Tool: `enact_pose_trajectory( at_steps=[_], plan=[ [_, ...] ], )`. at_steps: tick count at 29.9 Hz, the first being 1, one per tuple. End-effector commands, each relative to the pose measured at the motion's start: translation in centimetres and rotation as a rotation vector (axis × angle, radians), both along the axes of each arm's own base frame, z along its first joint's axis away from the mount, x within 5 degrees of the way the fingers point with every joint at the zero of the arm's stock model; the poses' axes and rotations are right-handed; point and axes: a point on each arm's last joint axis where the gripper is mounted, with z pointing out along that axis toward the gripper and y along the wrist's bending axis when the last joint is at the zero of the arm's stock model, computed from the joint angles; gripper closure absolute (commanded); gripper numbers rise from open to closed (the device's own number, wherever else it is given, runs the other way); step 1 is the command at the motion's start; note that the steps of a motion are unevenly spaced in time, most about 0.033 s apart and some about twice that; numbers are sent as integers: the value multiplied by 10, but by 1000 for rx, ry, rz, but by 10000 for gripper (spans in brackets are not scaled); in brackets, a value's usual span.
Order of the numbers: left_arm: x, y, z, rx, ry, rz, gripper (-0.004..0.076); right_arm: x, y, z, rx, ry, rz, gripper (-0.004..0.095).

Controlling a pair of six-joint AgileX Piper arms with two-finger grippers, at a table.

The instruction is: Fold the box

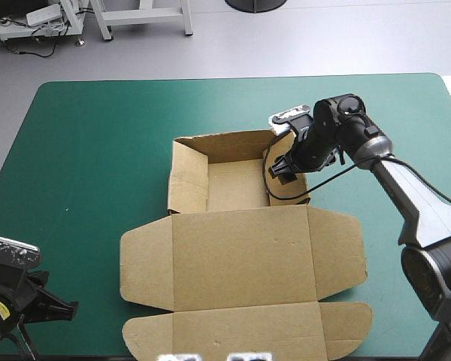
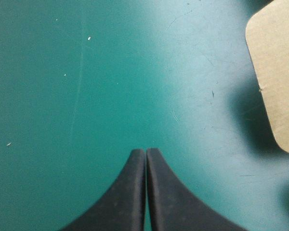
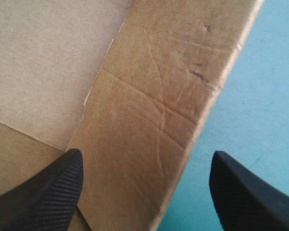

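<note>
The brown box [image 1: 240, 256] lies mid-table with its lid and side flaps flat toward the near edge. Its far part is a tray [image 1: 237, 184] with back and left walls raised. My right gripper [image 1: 284, 171] stands open astride the tray's right wall [image 3: 168, 86]. One finger is inside over the tray floor [image 3: 48, 57] and the other is outside over the cover; my right gripper [image 3: 145, 155] is not touching the wall. My left gripper [image 1: 59, 307] is shut on nothing near the table's front left corner. My left gripper [image 2: 145, 151] is well above the cover, with a rounded lid flap [image 2: 277, 72] off to one side ahead.
Bare teal-green cover [image 1: 90, 150] stretches left of the box, with a narrower strip [image 1: 421, 120] to its right. The lid's near flap [image 1: 248, 331] reaches almost to the table's front edge.
</note>
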Motion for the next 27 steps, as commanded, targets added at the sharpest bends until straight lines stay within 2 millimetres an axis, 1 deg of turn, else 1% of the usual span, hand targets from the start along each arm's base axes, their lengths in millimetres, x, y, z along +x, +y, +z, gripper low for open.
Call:
enact_pose_trajectory(
  at_steps=[1, 6, 7, 9, 11, 14, 17, 20, 22, 25, 27],
  plan=[
    [2, -1, 8, -13, -42, -4, 729, 7, 1, 8, 44, -64, -22, 212],
    [2, -3, 7, -30, -40, -19, 729, 24, 6, -10, 59, -95, -67, 215],
    [2, -3, 7, -32, -40, -20, 729, 25, 7, -13, 60, -86, -68, 228],
    [2, -3, 7, -33, -36, -20, 729, 28, 8, -23, 47, -53, -68, 297],
    [2, -3, 7, -33, -36, -20, 729, 30, 9, -34, 28, -10, -67, 424],
    [2, -3, 7, -33, -34, -20, 729, 32, 11, -46, 12, 31, -65, 684],
    [2, -3, 7, -33, -34, -20, 729, 32, 12, -47, 21, 34, -47, 936],
    [2, -3, 7, -33, -34, -20, 729, 33, 11, -46, 14, 25, -20, 933],
    [2, -3, 6, -33, -32, -19, 729, 36, 9, -40, 7, 4, -16, 933],
    [2, -3, 6, -33, -34, -20, 729, 45, 0, -23, 17, -47, -34, 933],
    [2, -3, 6, -32, -30, -19, 729, 52, -14, -6, 17, -85, -34, 933]
  ],
)
